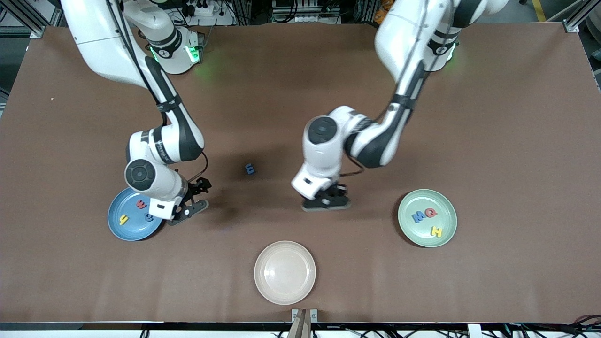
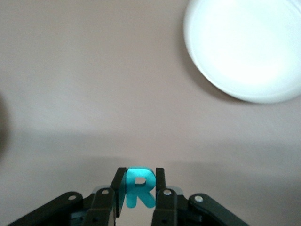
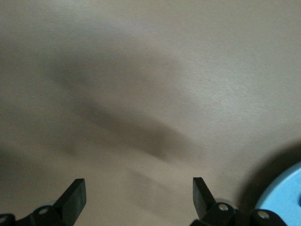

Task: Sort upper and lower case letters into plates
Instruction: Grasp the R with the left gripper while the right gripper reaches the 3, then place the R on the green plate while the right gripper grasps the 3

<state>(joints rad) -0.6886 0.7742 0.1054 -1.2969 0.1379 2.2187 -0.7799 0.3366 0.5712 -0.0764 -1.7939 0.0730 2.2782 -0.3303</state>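
Note:
My left gripper (image 1: 326, 203) hangs low over bare table, shut on a teal letter R (image 2: 139, 188) that stands upright between its fingers (image 2: 140, 181). My right gripper (image 1: 197, 197) is open and empty (image 3: 138, 195) beside the sky blue plate (image 1: 129, 232), whose rim shows in the right wrist view (image 3: 284, 197). That plate holds a yellow letter (image 1: 123, 218), a red letter (image 1: 141, 203) and a blue one (image 1: 149, 217). The mint green plate (image 1: 425, 199) holds a blue M (image 1: 418, 216), a red Q (image 1: 430, 213) and a yellow H (image 1: 436, 231). A blue letter (image 1: 250, 169) lies alone mid-table.
A cream-beige plate (image 1: 285, 272) sits empty near the table's front edge, nearer the front camera than both grippers; it also shows in the left wrist view (image 2: 244, 47). Brown tabletop surrounds everything.

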